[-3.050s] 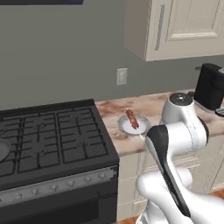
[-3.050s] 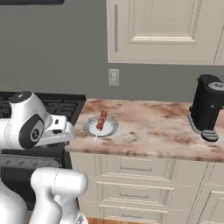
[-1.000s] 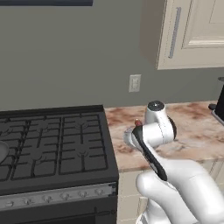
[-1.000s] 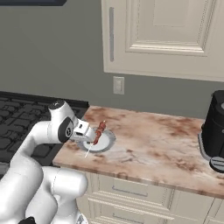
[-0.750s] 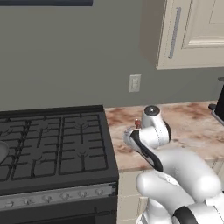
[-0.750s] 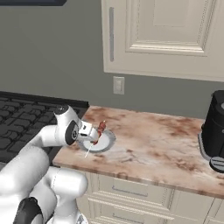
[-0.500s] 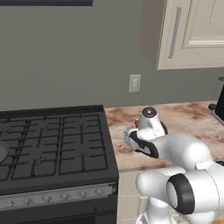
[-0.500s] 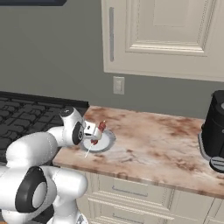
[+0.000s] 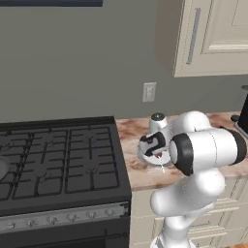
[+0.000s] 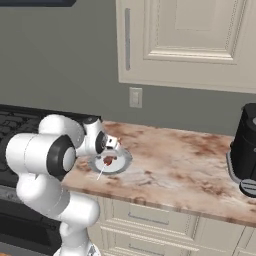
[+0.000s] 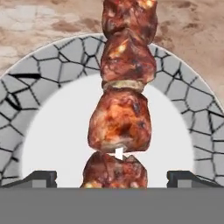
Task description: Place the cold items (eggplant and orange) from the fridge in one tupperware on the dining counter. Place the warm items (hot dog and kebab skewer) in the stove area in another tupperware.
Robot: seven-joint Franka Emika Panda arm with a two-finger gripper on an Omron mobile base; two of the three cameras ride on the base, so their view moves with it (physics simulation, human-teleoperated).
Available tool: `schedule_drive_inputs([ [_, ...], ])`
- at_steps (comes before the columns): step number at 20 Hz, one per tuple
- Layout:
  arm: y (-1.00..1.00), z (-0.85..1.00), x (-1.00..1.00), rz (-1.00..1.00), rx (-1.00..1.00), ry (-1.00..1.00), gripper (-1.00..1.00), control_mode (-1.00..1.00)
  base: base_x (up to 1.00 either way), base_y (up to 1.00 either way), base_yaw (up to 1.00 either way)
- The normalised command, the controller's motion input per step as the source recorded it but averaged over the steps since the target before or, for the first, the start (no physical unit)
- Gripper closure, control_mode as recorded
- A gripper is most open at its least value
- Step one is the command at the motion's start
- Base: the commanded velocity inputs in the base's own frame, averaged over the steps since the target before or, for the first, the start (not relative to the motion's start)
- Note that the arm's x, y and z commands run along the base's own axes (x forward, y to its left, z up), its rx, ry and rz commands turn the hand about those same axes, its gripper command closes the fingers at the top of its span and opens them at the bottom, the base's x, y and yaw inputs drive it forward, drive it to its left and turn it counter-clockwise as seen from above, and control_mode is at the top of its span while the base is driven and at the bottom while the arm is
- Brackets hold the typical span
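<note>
Kebab skewer lies on a small round plate near the front edge of the marble worktop, just right of the stove. Left base view: gripper low over the plate, wrist hiding most of it.

Right base view: skewer on the plate, pale stick end pointing toward the worktop's front edge. Gripper right above the meat. Coffee machine well apart at the right end.

Hand view: meat chunks run straight up the middle, between the two fingertips, which stand wide apart, nothing clamped. Plate has a grey mosaic rim.

Judgement: pick step, pre-grasp. Alignment looks good. Descend straight, close across the chunks, not the thin stick. Watch tips against the plate; lift level.
</note>
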Motion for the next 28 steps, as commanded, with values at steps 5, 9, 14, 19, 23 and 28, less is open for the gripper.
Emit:
schedule_drive_inputs([
  [5, 0.0, -0.5, 0.5, 0.0, 0.0, 0.13, -1.0, -1.0, 0.0, 0.0, 0.0],
  [9, -0.01, -0.76, 0.13, 0.0, 0.0, -0.08, -1.0, -1.0, 0.0, 0.0, 0.0],
  [14, 0.0, -1.0, -0.68, 0.0, 0.0, -0.34, 1.0, -1.0, 0.0, 0.0, 0.0],
  [19, -0.1, -1.0, -0.68, 0.0, 0.05, -0.38, 1.0, -1.0, 0.0, 0.0, 0.0],
  [23, 0.09, -0.69, 0.02, 0.0, 0.15, 0.12, 1.0, -1.0, 0.0, 0.0, 0.0],
  [28, 0.12, 0.19, 0.19, 0.01, 0.12, 0.5, 1.0, -1.0, 0.0, 0.0, 0.0],
])
